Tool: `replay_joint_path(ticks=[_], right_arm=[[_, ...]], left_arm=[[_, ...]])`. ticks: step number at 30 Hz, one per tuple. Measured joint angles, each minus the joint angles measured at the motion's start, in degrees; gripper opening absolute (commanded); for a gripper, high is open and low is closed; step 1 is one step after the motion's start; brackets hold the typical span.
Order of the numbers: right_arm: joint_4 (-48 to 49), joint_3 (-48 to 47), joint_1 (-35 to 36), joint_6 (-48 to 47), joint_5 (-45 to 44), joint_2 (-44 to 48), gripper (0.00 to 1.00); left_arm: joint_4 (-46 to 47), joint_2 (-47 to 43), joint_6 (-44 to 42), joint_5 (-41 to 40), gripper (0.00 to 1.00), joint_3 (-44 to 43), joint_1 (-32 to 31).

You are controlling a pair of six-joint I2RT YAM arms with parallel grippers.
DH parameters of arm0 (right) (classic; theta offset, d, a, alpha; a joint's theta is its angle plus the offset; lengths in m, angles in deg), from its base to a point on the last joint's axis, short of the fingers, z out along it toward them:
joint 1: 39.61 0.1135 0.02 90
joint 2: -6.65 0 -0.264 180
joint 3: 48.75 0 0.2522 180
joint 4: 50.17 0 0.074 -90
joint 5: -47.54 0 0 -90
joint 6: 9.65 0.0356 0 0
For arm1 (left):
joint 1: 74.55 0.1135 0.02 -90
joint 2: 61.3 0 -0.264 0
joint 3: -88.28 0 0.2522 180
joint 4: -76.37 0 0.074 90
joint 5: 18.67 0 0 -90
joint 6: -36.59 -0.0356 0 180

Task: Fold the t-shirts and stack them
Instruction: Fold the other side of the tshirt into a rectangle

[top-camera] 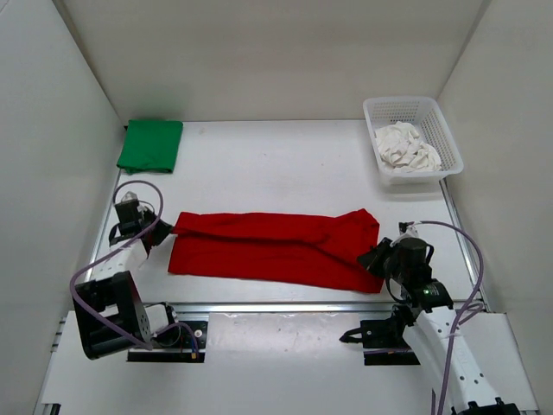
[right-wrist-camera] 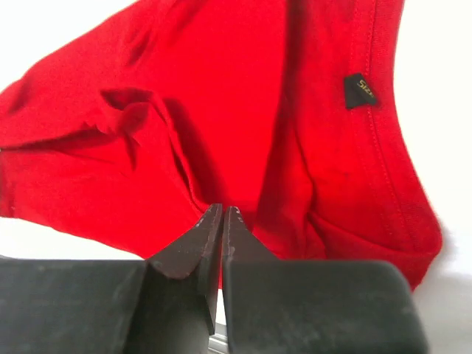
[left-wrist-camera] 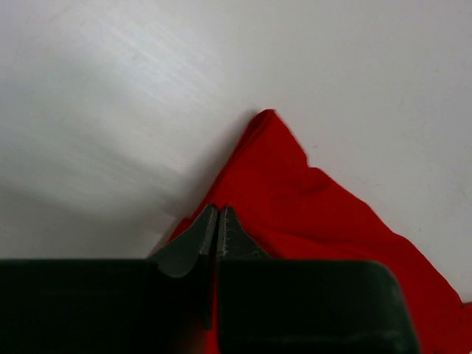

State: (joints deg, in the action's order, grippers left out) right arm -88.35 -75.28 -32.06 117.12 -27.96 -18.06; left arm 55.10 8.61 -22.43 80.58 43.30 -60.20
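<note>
The red t-shirt [top-camera: 272,246] lies folded into a long strip across the table, reaching between both grippers. My left gripper [top-camera: 162,233] is at its left end, jaws shut with nothing between them; the cloth [left-wrist-camera: 310,199] spreads out ahead of the fingers. My right gripper [top-camera: 378,258] is at the strip's right end, shut on the shirt's near edge; the cloth [right-wrist-camera: 243,110] with a small black label [right-wrist-camera: 361,91] fills that view. The green t-shirt [top-camera: 150,144] lies folded at the far left. The off-white t-shirt [top-camera: 404,147] lies crumpled in the basket.
A white plastic mesh basket [top-camera: 450,138] stands at the far right corner. White walls enclose the table on the left, back and right. A metal rail [top-camera: 285,305] runs along the near edge between the arm bases.
</note>
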Motion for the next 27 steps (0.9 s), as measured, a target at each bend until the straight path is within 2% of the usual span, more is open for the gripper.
replay_joint_path(ticks=[3,6,8,11,14,16,17,18,20,22,23,27], right_arm=[[-0.92,0.04,2.01,1.99,-1.73,2.08,0.01],[-1.46,-0.07,4.28,3.30,-4.15,4.59,0.05],[-2.21,-0.20,4.87,3.96,-5.35,5.14,0.12],[-3.63,-0.81,6.36,4.57,-7.15,5.42,0.20],[-4.96,-2.01,9.33,4.92,-9.73,5.81,0.24],[-5.60,-3.32,11.10,4.26,-11.87,5.57,0.23],[-5.42,-4.15,11.76,3.41,-12.55,4.98,0.14],[-4.85,-4.96,11.98,2.27,-12.46,3.72,0.00],[-1.64,-7.06,11.72,-0.13,-10.43,-3.13,0.00],[3.13,-8.92,11.37,-2.58,-7.45,-13.27,0.00],[4.96,-9.88,11.72,-3.72,-6.60,-18.18,0.04],[10.05,-16.44,16.31,-8.59,-5.38,-34.77,0.32]], left_arm=[[1.11,-0.33,3.63,2.64,0.27,3.65,3.17],[2.69,-3.28,7.19,3.80,0.28,6.67,4.96],[3.50,-7.54,8.70,3.61,0.29,8.33,5.31],[3.85,-14.23,9.07,2.01,0.30,8.85,4.46],[4.17,-18.95,8.46,-0.50,0.30,8.87,3.06],[4.15,-20.26,7.98,-1.86,0.23,8.87,2.10],[4.28,-20.61,7.82,-2.25,0.22,8.90,1.64],[4.63,-20.68,7.80,-2.34,0.21,9.01,1.16],[6.05,-20.31,7.89,-2.84,0.19,9.33,-1.09],[7.91,-18.58,8.02,-4.00,0.18,9.38,-6.25],[8.98,-17.20,8.09,-4.59,0.18,9.38,-9.94],[12.37,-12.07,8.48,-5.97,0.16,9.84,-23.28]])
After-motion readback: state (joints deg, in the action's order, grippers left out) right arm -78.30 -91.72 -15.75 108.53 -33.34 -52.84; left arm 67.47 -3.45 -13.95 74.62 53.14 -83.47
